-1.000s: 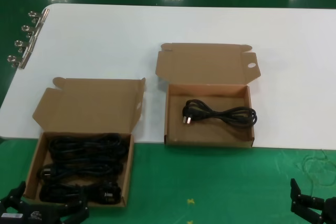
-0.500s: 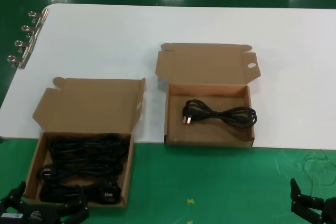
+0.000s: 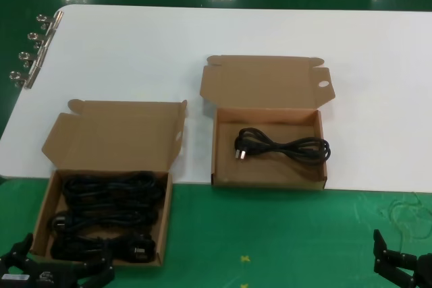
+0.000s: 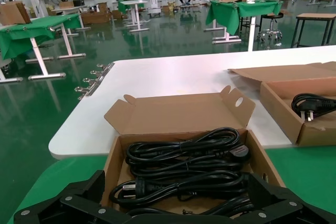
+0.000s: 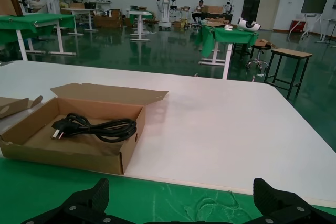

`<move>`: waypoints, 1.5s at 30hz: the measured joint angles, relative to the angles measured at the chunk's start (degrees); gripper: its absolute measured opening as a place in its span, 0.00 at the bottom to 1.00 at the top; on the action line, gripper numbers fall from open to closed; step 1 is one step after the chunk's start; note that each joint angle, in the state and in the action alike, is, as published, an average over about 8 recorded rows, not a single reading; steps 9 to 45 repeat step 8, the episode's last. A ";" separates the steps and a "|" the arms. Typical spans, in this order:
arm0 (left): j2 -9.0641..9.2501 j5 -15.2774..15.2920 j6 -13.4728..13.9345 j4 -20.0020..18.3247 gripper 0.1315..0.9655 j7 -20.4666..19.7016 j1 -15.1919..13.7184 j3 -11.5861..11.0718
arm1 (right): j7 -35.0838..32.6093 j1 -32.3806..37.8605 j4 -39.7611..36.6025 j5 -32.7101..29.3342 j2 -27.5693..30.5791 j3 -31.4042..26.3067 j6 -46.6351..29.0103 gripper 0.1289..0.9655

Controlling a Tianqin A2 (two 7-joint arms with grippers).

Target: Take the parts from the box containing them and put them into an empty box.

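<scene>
Your left gripper (image 3: pixel 57 271), jaws apart, is sitting nearest the cords (image 3: pixel 108 214); they're lying crosswise at 12 o'clock. Right gripper (image 3: pixel 405 268), also apart, is idling.

White table (image 3: pixel 135 52), rounded corners, near strip covered by green cloth (image 3: pixel 270 227). Landmark: holed-lid box (image 3: pixel 268 156), brown cardboard, lid open, sitting at the white surface's near edge, front wall meeting the cloth. One black cord inside. To its left and nearer the robot: another holed-lid box (image 3: pixel 46 210), open, base on the green cloth, lid flap lying back over the white surface. Far left of the landmark, along the table's left edge: row of metal binder clips (image 3: pixel 30 48). Right of it, on the cloth: thin tangle of pale thread (image 3: pixel 408 210).
</scene>
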 joint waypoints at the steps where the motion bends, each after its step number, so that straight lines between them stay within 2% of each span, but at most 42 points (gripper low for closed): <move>1: 0.00 0.00 0.00 0.00 1.00 0.00 0.00 0.00 | 0.00 0.00 0.00 0.00 0.00 0.00 0.00 1.00; 45: 0.00 0.00 0.00 0.00 1.00 0.00 0.00 0.00 | 0.00 0.00 0.00 0.00 0.00 0.00 0.00 1.00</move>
